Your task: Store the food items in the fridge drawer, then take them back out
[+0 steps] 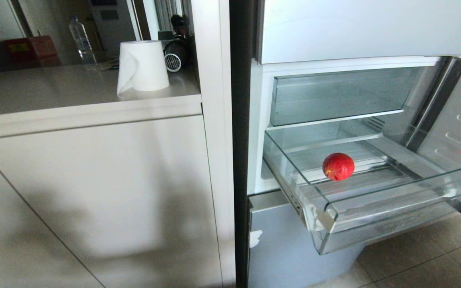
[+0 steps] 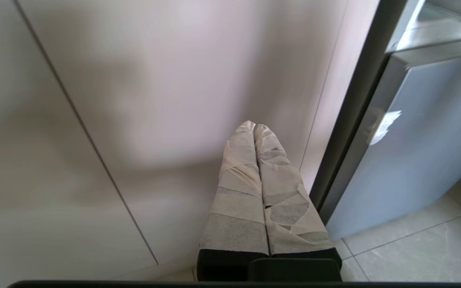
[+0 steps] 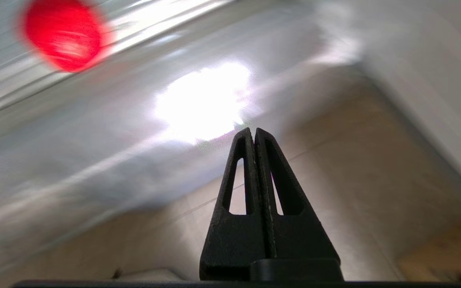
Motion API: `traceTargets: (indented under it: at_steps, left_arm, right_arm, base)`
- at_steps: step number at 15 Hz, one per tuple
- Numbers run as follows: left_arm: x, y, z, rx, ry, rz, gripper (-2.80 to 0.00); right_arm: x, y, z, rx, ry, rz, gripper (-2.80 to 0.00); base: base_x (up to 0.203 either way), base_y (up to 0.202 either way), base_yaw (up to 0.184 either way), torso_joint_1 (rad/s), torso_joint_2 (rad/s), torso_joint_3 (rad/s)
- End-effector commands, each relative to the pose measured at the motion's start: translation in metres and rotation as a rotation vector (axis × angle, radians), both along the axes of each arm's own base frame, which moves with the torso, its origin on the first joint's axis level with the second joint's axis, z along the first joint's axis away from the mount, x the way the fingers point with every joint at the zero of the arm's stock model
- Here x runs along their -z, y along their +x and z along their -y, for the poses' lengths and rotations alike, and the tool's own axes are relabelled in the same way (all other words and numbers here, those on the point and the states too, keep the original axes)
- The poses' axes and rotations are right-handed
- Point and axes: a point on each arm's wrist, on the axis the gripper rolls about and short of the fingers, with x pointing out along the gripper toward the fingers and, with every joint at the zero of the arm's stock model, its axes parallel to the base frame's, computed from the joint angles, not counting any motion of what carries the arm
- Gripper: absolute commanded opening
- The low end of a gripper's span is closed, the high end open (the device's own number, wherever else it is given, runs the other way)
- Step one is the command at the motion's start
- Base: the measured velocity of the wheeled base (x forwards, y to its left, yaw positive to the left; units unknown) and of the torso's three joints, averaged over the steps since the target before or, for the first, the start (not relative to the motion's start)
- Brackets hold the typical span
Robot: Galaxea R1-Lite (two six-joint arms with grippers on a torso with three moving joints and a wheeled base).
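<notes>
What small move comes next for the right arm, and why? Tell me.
Probably open the right claw and bring it back over the fridge drawer toward the red fruit. The claw is shut and empty, outside the drawer's front with floor tiles beyond it, while one fruit sits alone on the ribbed drawer floor.

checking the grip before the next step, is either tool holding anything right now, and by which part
Nothing is held. The right tool is shut on nothing, below the drawer; the red fruit lies loose inside it. The left tool is shut and empty too.
</notes>
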Motion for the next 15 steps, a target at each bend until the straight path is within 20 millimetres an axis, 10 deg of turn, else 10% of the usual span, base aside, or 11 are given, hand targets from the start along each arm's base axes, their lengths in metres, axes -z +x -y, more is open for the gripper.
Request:
traceTargets:
  at_steps: [1,15]
  left_arm:
    - [0.000,0.000,0.000,0.000,0.000,0.000,-2.80]
    - [0.000,0.000,0.000,0.000,0.000,0.000,-2.80]
  right_arm:
    - [0.006,-0.031,-0.002,0.068,-0.049,0.112,-2.80]
    - [0.038,-0.048,0.004,0.154,-0.060,0.132,-2.80]
  base:
    - [0.005,0.008,-0.075,0.167,-0.36,-0.182]
    - [0.000,0.007,-0.173,0.209,-0.43,-0.222]
